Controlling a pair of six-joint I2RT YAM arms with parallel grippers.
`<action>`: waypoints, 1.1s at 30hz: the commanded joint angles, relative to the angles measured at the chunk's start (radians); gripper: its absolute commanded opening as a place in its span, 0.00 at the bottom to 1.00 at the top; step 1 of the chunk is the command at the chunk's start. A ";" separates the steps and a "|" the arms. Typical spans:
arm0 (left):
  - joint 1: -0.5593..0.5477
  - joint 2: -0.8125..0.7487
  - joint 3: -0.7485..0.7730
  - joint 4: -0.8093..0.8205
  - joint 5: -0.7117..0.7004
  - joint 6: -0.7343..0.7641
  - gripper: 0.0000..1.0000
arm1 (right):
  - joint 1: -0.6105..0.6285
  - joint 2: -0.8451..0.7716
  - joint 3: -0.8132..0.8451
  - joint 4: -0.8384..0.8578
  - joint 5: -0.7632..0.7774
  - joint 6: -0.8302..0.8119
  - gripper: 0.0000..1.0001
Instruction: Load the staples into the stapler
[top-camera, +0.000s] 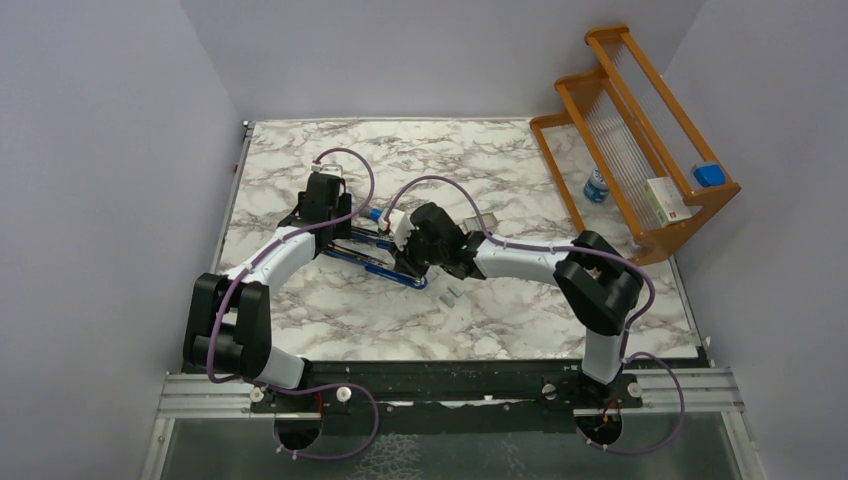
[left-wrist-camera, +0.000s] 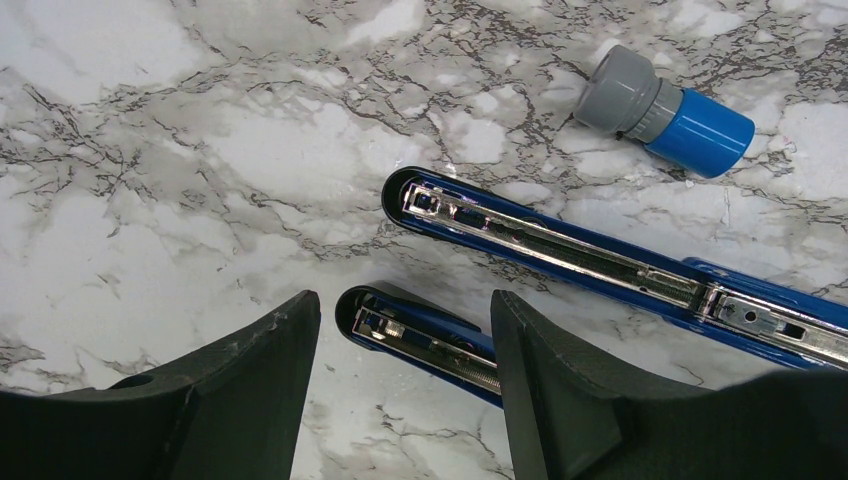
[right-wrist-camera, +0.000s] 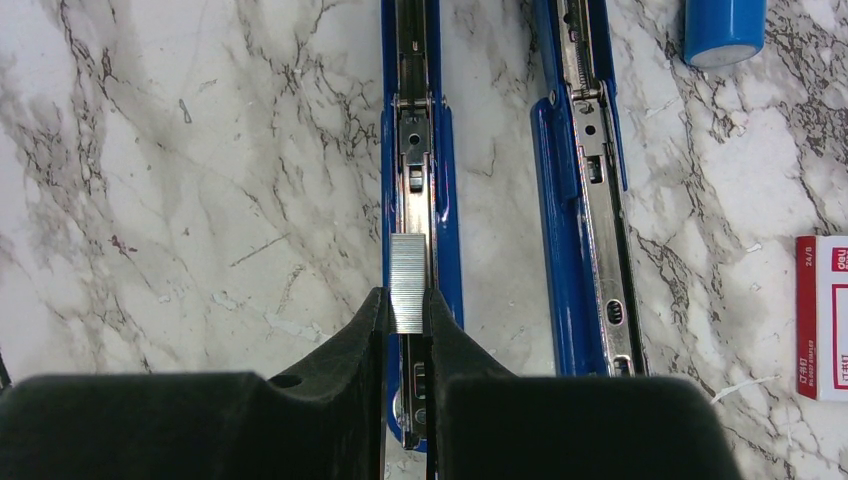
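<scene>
Two blue staplers lie swung open flat near the middle of your table (top-camera: 520, 310), side by side. Your left gripper (left-wrist-camera: 400, 310) stands wide with nothing held, the tip of one stapler between its fingers. Your right gripper (right-wrist-camera: 405, 298) is pinched on the staples (right-wrist-camera: 408, 270), a short silver strip right over one stapler's metal channel. The white box (right-wrist-camera: 825, 320) lies on the marble near the other stapler.

you have two staplers (top-camera: 404, 276) open mid-table, a staple strip (right-wrist-camera: 408, 283) over one rail (right-wrist-camera: 414, 130), the box (right-wrist-camera: 822, 318) near it, the rack (top-camera: 640, 150) far right.
</scene>
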 joint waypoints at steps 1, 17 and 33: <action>0.007 -0.018 -0.008 0.023 0.021 0.008 0.66 | 0.008 0.030 0.029 -0.031 0.015 -0.007 0.01; 0.007 -0.019 -0.010 0.023 0.023 0.009 0.66 | 0.008 0.025 0.034 -0.031 0.014 -0.008 0.01; 0.010 -0.021 -0.008 0.025 0.026 0.010 0.66 | 0.008 -0.020 0.013 0.018 0.031 -0.012 0.01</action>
